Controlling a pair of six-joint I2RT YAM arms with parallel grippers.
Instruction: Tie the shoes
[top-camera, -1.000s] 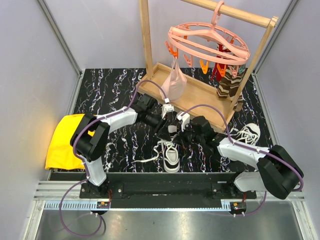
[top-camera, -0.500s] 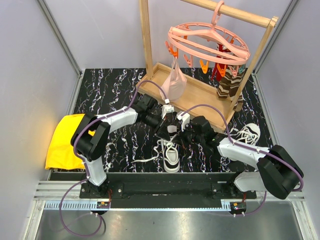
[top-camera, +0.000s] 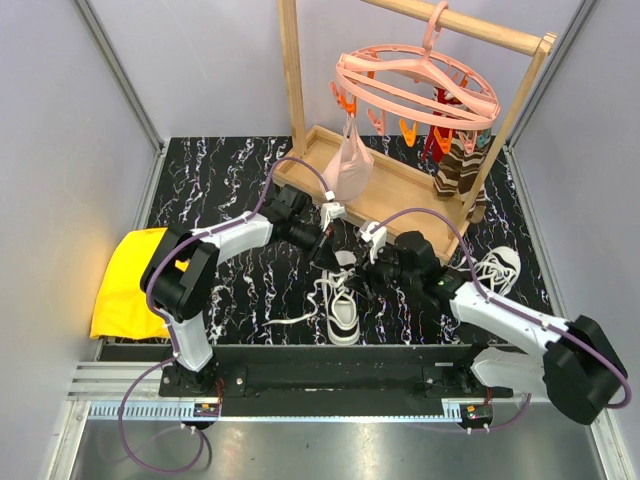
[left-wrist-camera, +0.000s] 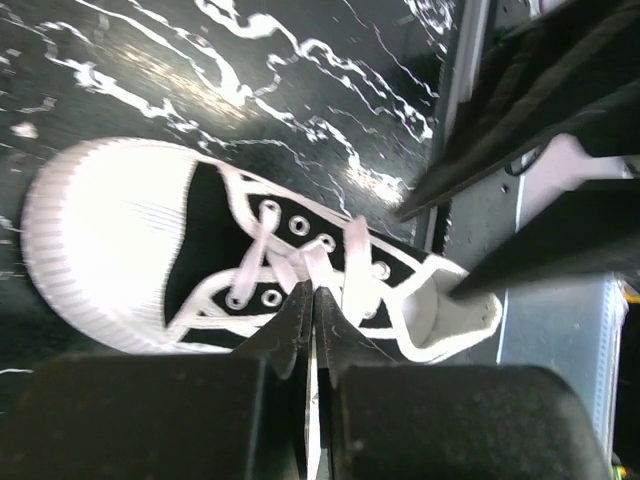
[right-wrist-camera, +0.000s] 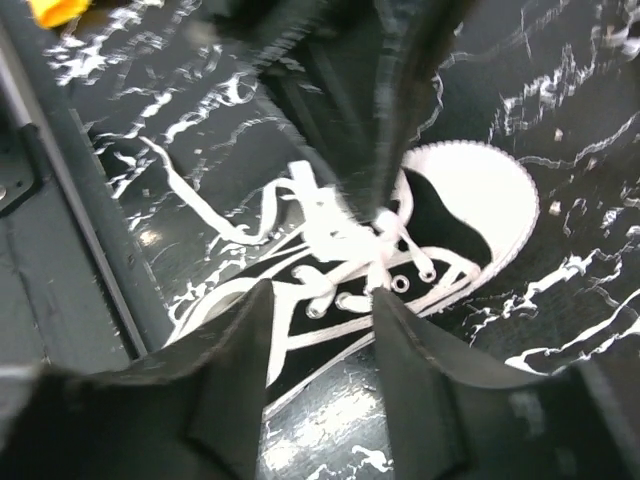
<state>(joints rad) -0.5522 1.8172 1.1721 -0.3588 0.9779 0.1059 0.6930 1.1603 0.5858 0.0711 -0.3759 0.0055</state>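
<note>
- Hovering over the near sneaker (top-camera: 343, 318), both arms meet at the middle of the black marbled table (top-camera: 220, 180), close to its near edge.
- This sneaker stands upright on its sole. Its heel opening faces the arm bases and its white toe cap points away from them.
- The left gripper (left-wrist-camera: 311, 292) sits right above the tongue with its fingers pressed tightly together. It pinches a strand of the laces (left-wrist-camera: 252, 250), and a thin white strip shows in the seam between the pads.
- The right gripper (right-wrist-camera: 322, 292) hangs just beside it over the same shoe. Its fingers are spread apart with nothing between them, and the eyelets and crossed laces show through the gap.
- A loose lace end (top-camera: 288, 321) trails across the table on the left arm's side of the shoe.
- The second sneaker (top-camera: 497, 268) lies well apart on the right side of the table, beside the right arm.
- A yellow cloth (top-camera: 125, 280) lies at the left edge of the table.
- A wooden rack (top-camera: 292, 80) stands at the back of the table.
- A pink clip hanger (top-camera: 415, 85) hangs from the rack's rail.
- A translucent bag (top-camera: 348, 165) and brown striped socks (top-camera: 458, 170) dangle from the hanger.
</note>
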